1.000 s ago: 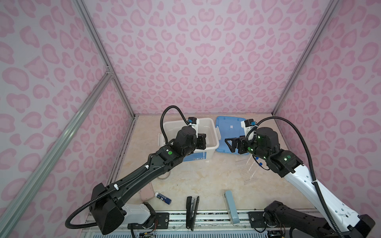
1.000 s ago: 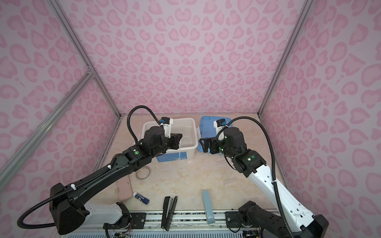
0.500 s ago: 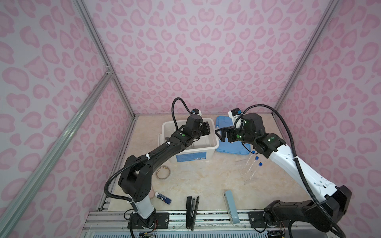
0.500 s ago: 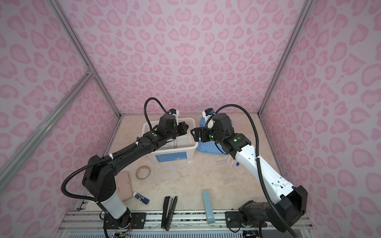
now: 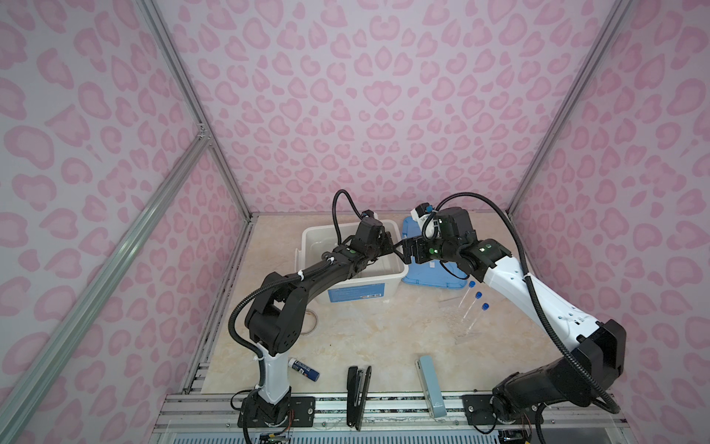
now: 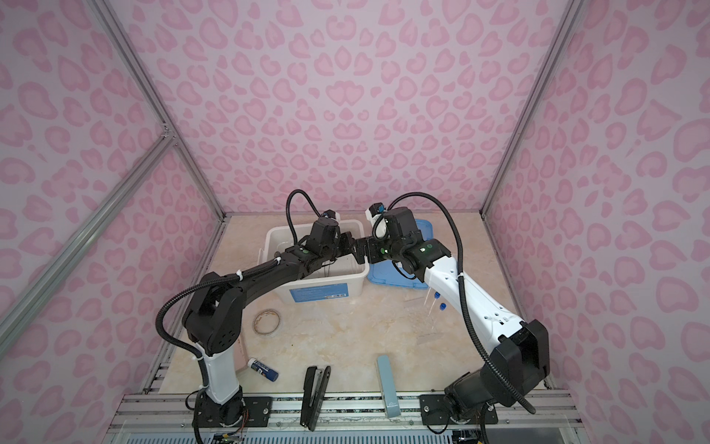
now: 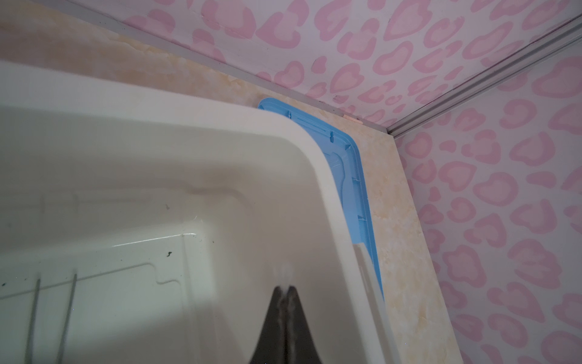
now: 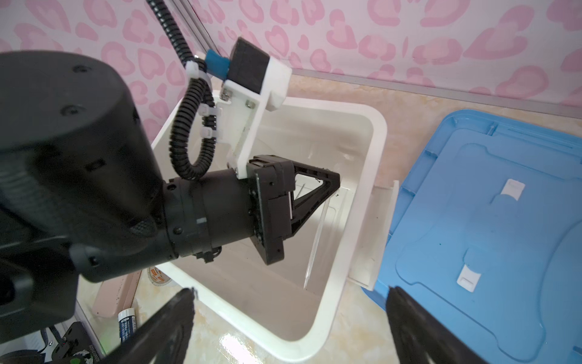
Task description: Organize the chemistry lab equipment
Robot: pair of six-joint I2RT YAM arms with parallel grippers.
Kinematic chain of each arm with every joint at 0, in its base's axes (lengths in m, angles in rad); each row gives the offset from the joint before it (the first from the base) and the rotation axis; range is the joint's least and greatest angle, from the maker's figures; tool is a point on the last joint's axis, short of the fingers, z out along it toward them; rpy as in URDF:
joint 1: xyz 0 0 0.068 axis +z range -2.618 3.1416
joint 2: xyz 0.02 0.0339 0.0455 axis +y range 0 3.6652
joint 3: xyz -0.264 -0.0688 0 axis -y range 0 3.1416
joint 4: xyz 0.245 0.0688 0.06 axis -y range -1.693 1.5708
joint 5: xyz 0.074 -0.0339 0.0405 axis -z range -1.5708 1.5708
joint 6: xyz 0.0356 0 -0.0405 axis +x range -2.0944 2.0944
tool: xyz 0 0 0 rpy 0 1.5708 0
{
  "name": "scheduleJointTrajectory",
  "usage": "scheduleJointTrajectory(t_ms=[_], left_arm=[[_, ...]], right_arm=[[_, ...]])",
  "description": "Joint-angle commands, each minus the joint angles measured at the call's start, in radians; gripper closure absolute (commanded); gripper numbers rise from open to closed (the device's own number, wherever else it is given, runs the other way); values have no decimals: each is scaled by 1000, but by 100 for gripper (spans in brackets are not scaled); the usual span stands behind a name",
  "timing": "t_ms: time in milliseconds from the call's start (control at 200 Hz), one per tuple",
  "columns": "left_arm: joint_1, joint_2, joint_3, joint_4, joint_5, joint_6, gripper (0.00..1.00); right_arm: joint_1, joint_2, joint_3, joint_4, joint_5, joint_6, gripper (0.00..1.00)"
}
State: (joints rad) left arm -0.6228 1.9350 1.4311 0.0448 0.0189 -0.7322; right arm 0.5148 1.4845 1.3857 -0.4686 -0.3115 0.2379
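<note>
White plastic is where both your arms meet. The bin (image 5: 363, 294) stands open at the back of the worktop (image 5: 365, 346). Its blue lid (image 5: 430, 275) lies flat just beside the bin's right wall, so the mouth is free for dropping things in.

Your left claw (image 7: 285, 288) is closed tight, and I see a thin clear dropper between its tips. It hangs over the inside of the bin, close to the right wall. Your right claw (image 8: 291, 296) stands wide and empty above the right rim, where bin and lid meet.

Two thin clear rods lie on the bin's floor. The three blue-capped tubes (image 5: 475, 305) lie side by side on the worktop at the right, near the right arm. I judge they are work for that arm, because they lie on its side. Faint clear things beside them I cannot name.

Please mind the right rim. The two claws are very near each other there, so I think one arm should leave before the other goes in.

Open room is in the middle of the worktop, between the bin and the black stapler (image 5: 357, 396) and pale-blue stapler (image 5: 429, 380) at the front edge. The tape roll (image 6: 266, 322) and glue stick (image 6: 263, 370) lie at the left front, well apart from the tubes.
</note>
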Motion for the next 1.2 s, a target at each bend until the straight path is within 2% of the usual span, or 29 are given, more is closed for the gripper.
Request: scheduleJointTrajectory(t_ms=[0, 170, 640, 1195], left_arm=[[1, 30, -14, 69, 10, -21, 97], [2, 66, -28, 76, 5, -20, 97], [2, 146, -19, 47, -8, -14, 96], [3, 211, 22, -6, 4, -13, 84]], right_arm=[[-1, 13, 3, 0, -21, -16, 4], [2, 21, -4, 12, -61, -22, 5], [9, 31, -11, 19, -51, -22, 6], [10, 31, -16, 4, -35, -28, 6]])
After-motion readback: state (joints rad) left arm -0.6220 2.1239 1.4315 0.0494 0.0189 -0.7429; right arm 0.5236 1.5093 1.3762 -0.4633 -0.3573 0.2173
